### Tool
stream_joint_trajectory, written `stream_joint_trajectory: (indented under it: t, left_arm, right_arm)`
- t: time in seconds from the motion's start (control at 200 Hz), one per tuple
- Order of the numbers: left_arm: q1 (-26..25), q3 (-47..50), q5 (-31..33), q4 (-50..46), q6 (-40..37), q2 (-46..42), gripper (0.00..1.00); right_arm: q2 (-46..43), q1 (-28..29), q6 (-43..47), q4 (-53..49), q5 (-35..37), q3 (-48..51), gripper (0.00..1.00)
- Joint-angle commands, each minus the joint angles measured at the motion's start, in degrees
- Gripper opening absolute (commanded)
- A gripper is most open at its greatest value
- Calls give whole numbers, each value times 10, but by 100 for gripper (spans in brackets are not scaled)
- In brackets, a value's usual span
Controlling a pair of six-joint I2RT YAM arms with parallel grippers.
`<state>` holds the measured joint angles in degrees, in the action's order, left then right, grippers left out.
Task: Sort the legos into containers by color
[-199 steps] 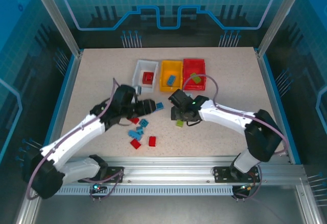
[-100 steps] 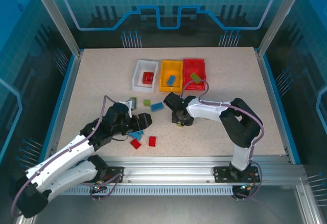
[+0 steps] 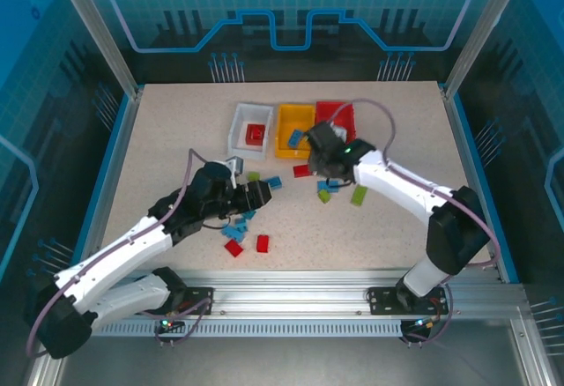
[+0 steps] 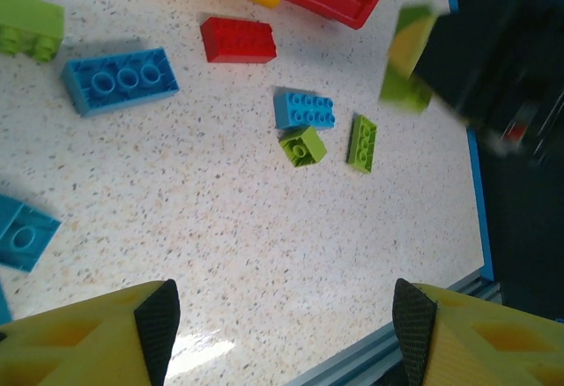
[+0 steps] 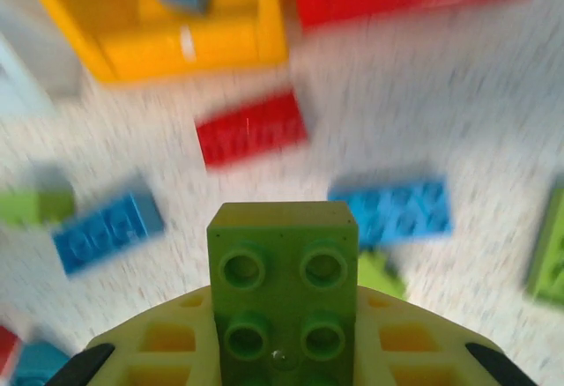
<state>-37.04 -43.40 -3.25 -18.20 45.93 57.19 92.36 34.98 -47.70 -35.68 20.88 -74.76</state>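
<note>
My right gripper point(image 5: 285, 358) is shut on a lime green lego point(image 5: 284, 271), held above the table just in front of the orange-yellow container point(image 3: 293, 130) and the red container point(image 3: 342, 115); from above this gripper point(image 3: 322, 167) hangs near a loose red lego point(image 3: 301, 171). The white container point(image 3: 238, 132) holds a red brick. My left gripper point(image 4: 285, 324) is open over bare table, left of the middle point(image 3: 260, 194). Ahead of it lie a red lego point(image 4: 238, 40), blue legos point(image 4: 121, 80) point(image 4: 304, 109) and green legos point(image 4: 302, 145) point(image 4: 362, 142).
More blue bricks point(image 3: 236, 226) and two red bricks point(image 3: 233, 248) point(image 3: 263, 243) lie near the front, under the left arm. A green brick point(image 3: 359, 195) lies below the right forearm. The blue raised table edge point(image 4: 414, 333) runs well away from the left gripper.
My right gripper has shut on the green lego and carried it away from the table toward the containers. The left gripper stayed open and shifted slightly.
</note>
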Motion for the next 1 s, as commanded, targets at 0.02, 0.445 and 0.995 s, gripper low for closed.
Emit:
stream_joint_trajectory:
  t: [0.02,0.445,0.995]
  left_arm:
    - [-3,-36,11,25,-23,24,69]
    - [-3,-38,49,-32,-10,33,68]
    - [4,-37,142,-285,36,26,68]
  right_arm:
    - [68,-77,133,18,-60,-66,22]
    - [305,-168,208,-50,-141,-305,31]
    - [58,-112,218,9,-121,-133,61]
